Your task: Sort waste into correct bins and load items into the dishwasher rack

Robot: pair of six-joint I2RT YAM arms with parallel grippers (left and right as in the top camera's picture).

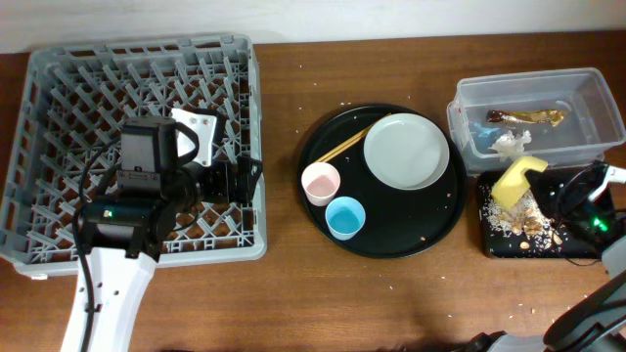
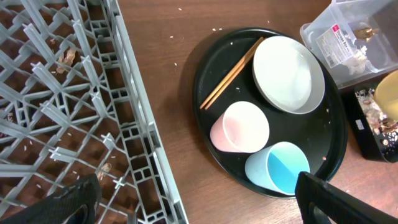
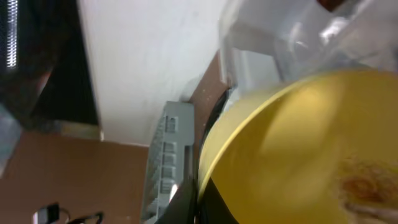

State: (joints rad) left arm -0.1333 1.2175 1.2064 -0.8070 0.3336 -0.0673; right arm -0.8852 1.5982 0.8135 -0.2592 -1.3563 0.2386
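Tipped on edge over the shallow black tray (image 1: 486, 246), the yellow bowl (image 1: 518, 180) looks light, rigid and slick, so the right gripper (image 1: 550, 184), clamped on its rim, likely needs a firm pinch there, while the left gripper (image 1: 250, 182) hangs wide open well left of that tray.

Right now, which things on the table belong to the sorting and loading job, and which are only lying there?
Job: dishwasher rack, pink cup, blue cup, plate, chopsticks, yellow bowl, clear tub, black rectangular tray, wrapper, paper scrap, crumbs.

Just there: round black tray, table.
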